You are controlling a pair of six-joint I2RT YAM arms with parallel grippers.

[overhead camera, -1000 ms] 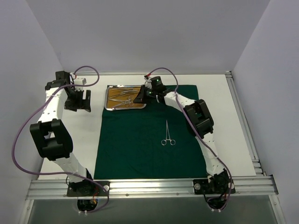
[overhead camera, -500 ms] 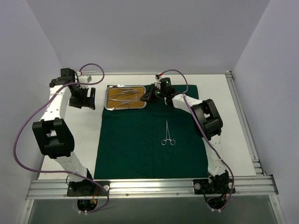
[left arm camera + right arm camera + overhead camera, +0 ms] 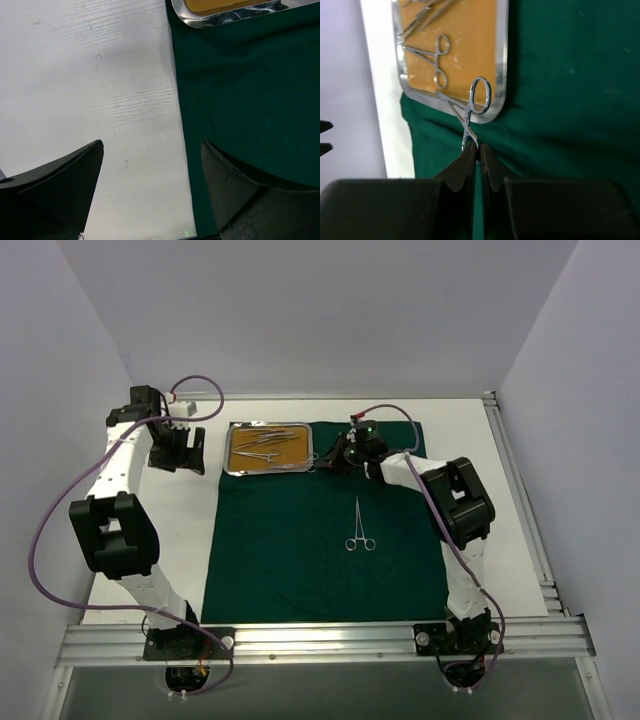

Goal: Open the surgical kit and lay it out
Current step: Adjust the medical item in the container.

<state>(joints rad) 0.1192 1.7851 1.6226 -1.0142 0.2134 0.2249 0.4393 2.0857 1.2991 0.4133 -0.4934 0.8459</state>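
Setting: A white table [image 3: 500,500] boxed in by plain pale walls [image 3: 320,310], seen from above.
Right gripper [image 3: 472,152]: Fingers pinched tight on a handle ring of the held clamp [image 3: 468,125], a ring-handled steel tool.
Clamp position: Its other ring overlaps the rim at the right end of the tray [image 3: 502,60]. Whether it touches the rim I cannot tell.
Just changed: A second ago this gripper was over the tray's right end. It has since drawn back to the right, above the green cloth [image 3: 300,560], bringing the clamp with it.
Meaning: Probably one more tool is leaving the tray to be laid out.
Left gripper [image 3: 151,150]: Jaws wide, holding nothing, hovering over the cloth's left edge near the tray. It has barely moved.
Cloth: Already spread flat, with the tray at its far left corner.
Count, clamps: Three. The held one, a second clamp [image 3: 360,530] lying alone mid-cloth, and a third clamp [image 3: 440,61] in the tray.
Count, tweezers [image 3: 422,12]: Thin straight pieces at the tray's far end, number unclear.
Count, rest: One tray, one cloth.
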